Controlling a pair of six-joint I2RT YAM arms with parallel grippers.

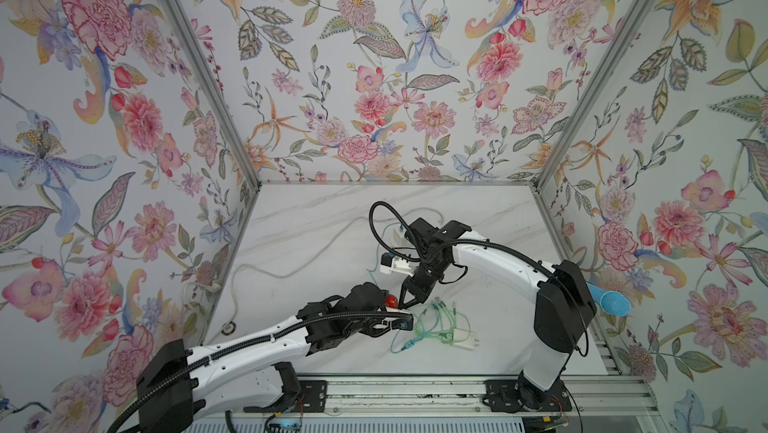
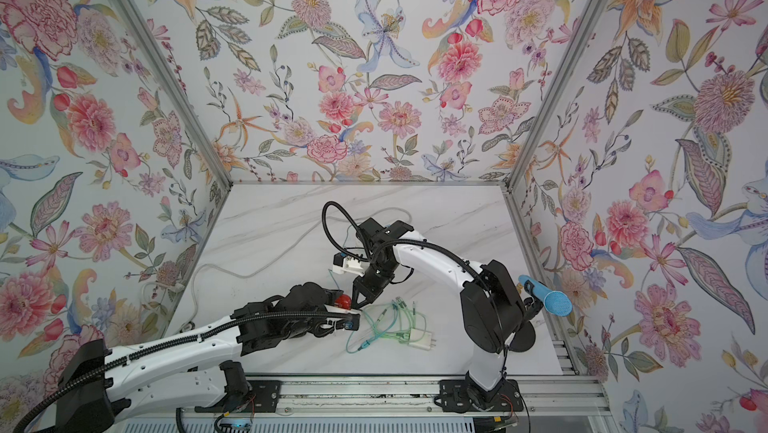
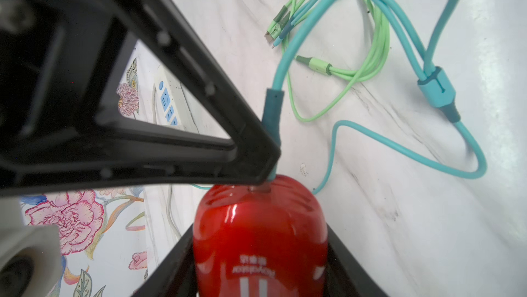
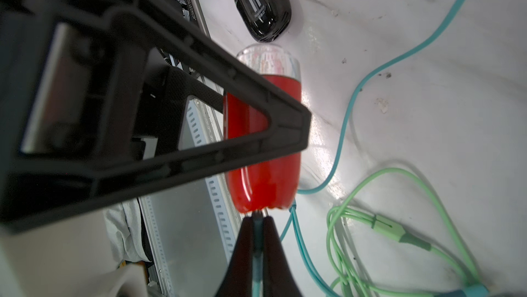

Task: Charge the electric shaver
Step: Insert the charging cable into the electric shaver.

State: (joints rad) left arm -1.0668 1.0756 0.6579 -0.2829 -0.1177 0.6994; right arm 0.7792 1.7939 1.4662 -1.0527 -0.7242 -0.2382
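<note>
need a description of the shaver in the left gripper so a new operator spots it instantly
On the marble tabletop, look where both arm tips meet: the left gripper grips a glossy red shaver with a clear cap. Unlike the black shaver lying loose nearby, it is red, with a teal plug, pinched by the right gripper, at its end.

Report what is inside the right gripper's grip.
The right gripper pinches a teal charging plug at the red shaver's base. Whether it is fully pushed in is covered.

Lab-type robot test cell: floral-print panels [image 1: 374, 56] on aluminium frame [image 1: 199, 65], marble-look table [image 1: 324, 219], left arm [image 1: 249, 347], right arm [image 1: 498, 256] bolted to extrusion rail [image 1: 415, 393].
</note>
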